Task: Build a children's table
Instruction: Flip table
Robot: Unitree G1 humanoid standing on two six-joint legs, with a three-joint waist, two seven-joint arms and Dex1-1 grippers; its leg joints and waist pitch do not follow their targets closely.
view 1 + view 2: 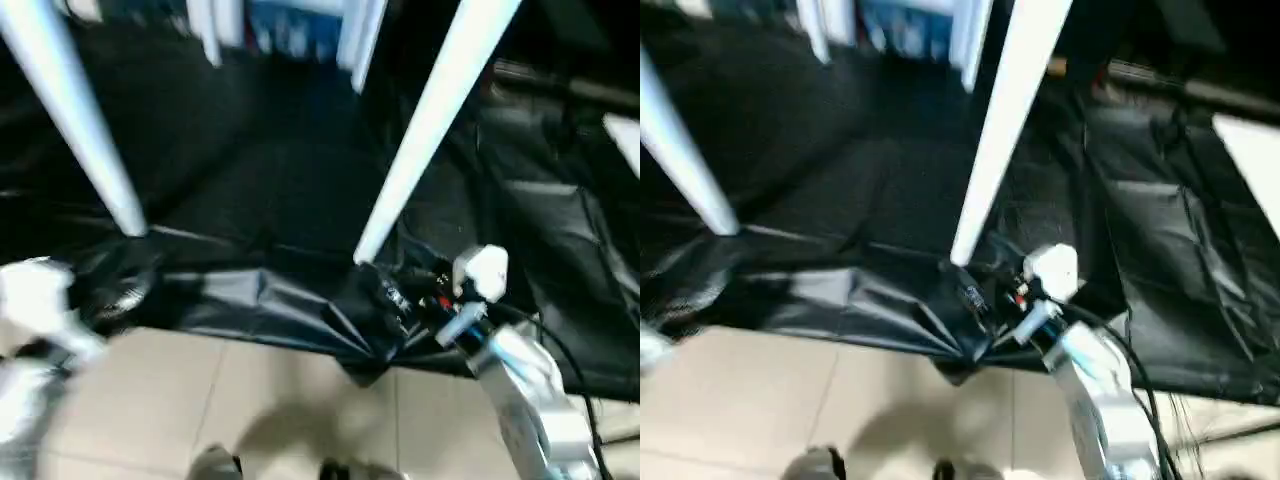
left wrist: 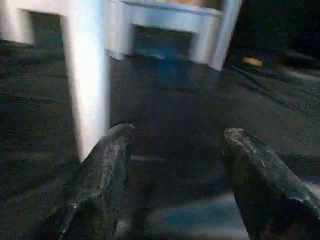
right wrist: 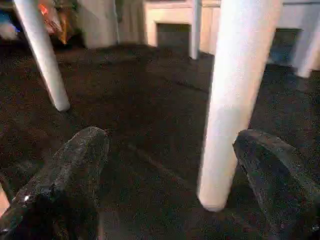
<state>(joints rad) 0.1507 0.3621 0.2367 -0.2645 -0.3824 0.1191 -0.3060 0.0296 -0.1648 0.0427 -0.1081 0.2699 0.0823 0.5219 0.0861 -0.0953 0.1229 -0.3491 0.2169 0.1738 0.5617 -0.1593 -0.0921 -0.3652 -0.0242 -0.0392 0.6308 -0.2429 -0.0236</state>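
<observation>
The right gripper (image 3: 167,185) stood wide open and held nothing. Between its two black fingers (image 3: 70,175), a little beyond them, one white table leg (image 3: 235,100) stood upright with its foot on a black sheet (image 3: 130,100); no contact between finger and leg was visible. A second leg (image 3: 42,55) stood farther off on the same sheet.

The left gripper (image 2: 175,185) was parted as well, empty, with its fingers (image 2: 102,180) low over the dark sheet. A white leg (image 2: 87,75) stood just beyond one finger, apart from it.

From the head camera, two legs (image 1: 435,125) (image 1: 70,110) rose out of the top of the frame, so the tabletop was cut off and could not be made out. The legs' upper ends were likewise out of frame. The right forearm (image 1: 525,385), silver with black cables (image 1: 560,345) and a white block at the wrist, reached in from below toward the foot of the nearer leg. The left arm (image 1: 35,320) appeared as a blurred white shape at the edge; little detail could be read from it.

The black sheet was creased and bunched at its near edge, where it ended on pale beige floor tiles (image 1: 250,400). Beyond the legs stood other white furniture (image 2: 175,25), blurred, with a bluish patch between its uprights. A small orange item (image 2: 252,61) lay on the sheet farther back, too indistinct to identify.
</observation>
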